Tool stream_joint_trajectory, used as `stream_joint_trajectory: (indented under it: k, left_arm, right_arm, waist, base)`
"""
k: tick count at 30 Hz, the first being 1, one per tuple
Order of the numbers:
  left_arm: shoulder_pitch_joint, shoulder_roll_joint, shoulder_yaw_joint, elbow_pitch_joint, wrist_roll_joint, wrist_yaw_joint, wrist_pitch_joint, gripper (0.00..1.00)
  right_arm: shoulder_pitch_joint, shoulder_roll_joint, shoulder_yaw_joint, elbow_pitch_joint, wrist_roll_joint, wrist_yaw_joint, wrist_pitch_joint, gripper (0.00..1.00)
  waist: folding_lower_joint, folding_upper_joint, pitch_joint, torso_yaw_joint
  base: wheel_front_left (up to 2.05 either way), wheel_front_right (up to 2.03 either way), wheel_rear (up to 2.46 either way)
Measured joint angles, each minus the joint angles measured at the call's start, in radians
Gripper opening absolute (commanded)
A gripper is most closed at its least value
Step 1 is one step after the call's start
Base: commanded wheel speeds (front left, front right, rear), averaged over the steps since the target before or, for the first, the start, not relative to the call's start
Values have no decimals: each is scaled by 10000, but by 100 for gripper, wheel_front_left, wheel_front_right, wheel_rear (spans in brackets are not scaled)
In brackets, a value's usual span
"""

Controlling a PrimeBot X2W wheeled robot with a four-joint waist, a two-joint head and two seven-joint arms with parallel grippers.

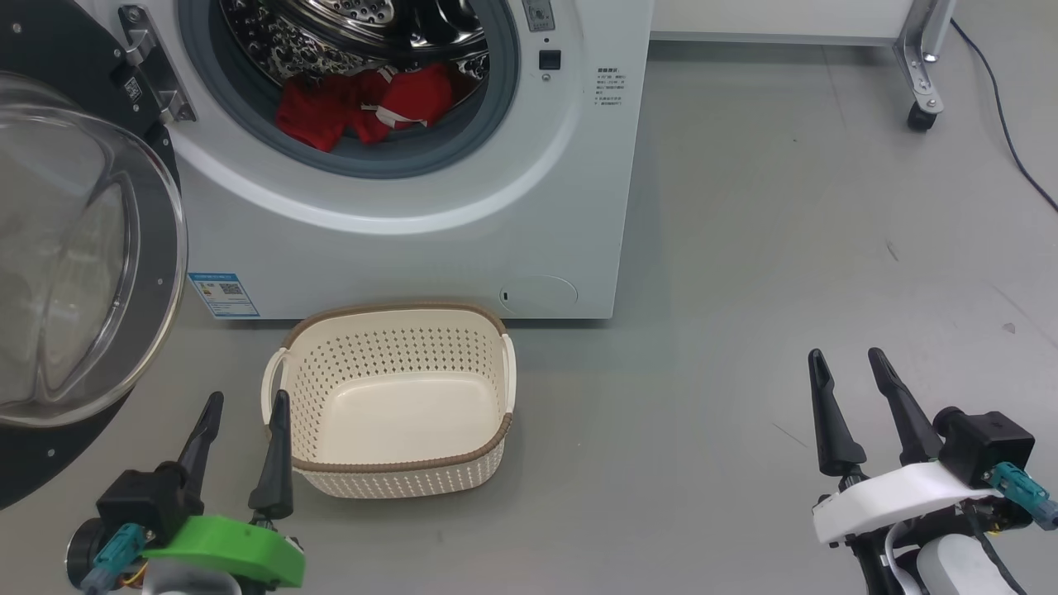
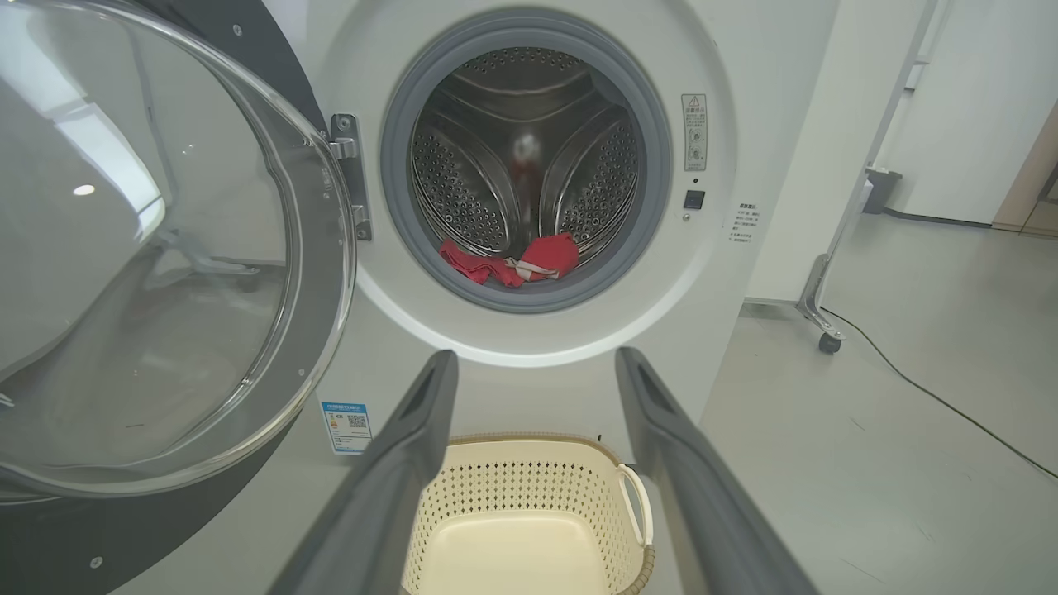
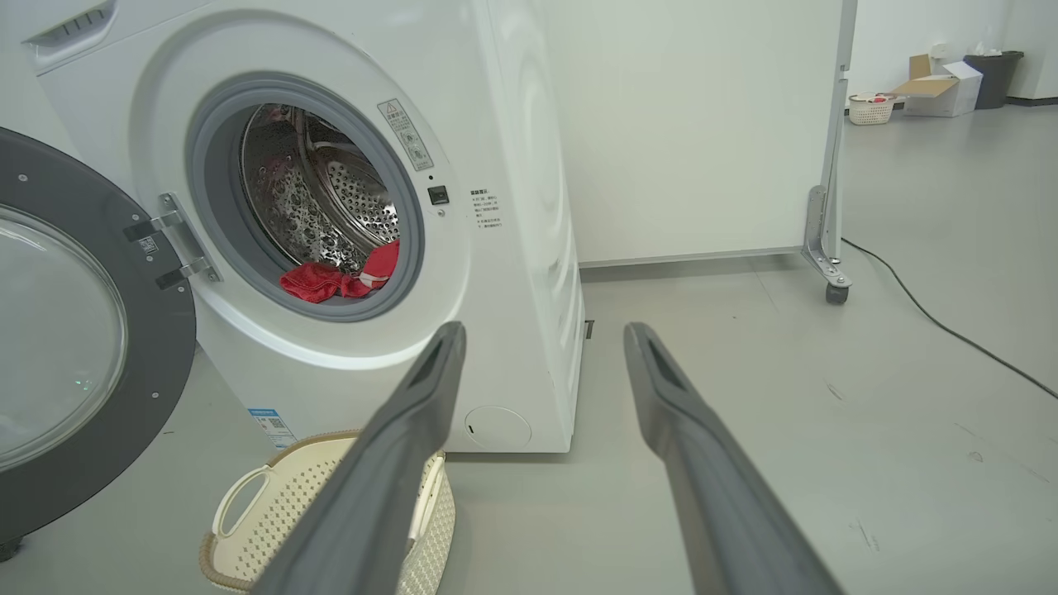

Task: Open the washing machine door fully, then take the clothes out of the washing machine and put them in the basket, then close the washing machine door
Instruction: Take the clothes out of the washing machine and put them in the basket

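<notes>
Door: washing machine door (image 1: 83, 248) swung wide open, done.
Clothes: red clothes (image 1: 364, 107) in drum; basket (image 1: 388, 471) empty, below the opening.
Grippers: left gripper (image 1: 244, 413), right gripper (image 1: 851, 372) spread wide, empty.
Left: unload, close.

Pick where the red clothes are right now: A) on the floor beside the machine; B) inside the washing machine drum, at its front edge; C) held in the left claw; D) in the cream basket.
B: the clothes lie low in the drum of the washing machine, against the grey seal; the basket is empty and the left claw stands open.
</notes>
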Motion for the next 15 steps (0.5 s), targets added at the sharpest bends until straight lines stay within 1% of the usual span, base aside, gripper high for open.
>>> stream_joint_trajectory:
  k: [3, 5, 9, 15]
  left_arm:
    - [12, 0, 0, -50, 0, 0, 0, 100]
    - [17, -2, -4, -77, 0, 0, -2, 100]
    - [19, -2, -8, -121, 0, 2, -10, 100]
    - [22, -2, -31, -153, 0, 2, -8, 100]
  right_arm:
    - [0, -42, 13, 0, -232, -13, 0, 100]
    - [0, -159, 46, 6, -537, -182, 0, 100]
    - [-1, -303, 67, 29, -838, -337, 0, 100]
    - [-1, -259, 75, 31, -951, -353, 0, 100]
  waist:
    - [0, 0, 15, -4]
    - [0, 0, 29, -5]
    - [0, 0, 58, -3]
    - [0, 0, 77, 0]
  base:
    - [0, 0, 0]
    - [0, 0, 0]
    - [0, 0, 0]
    - [0, 0, 0]
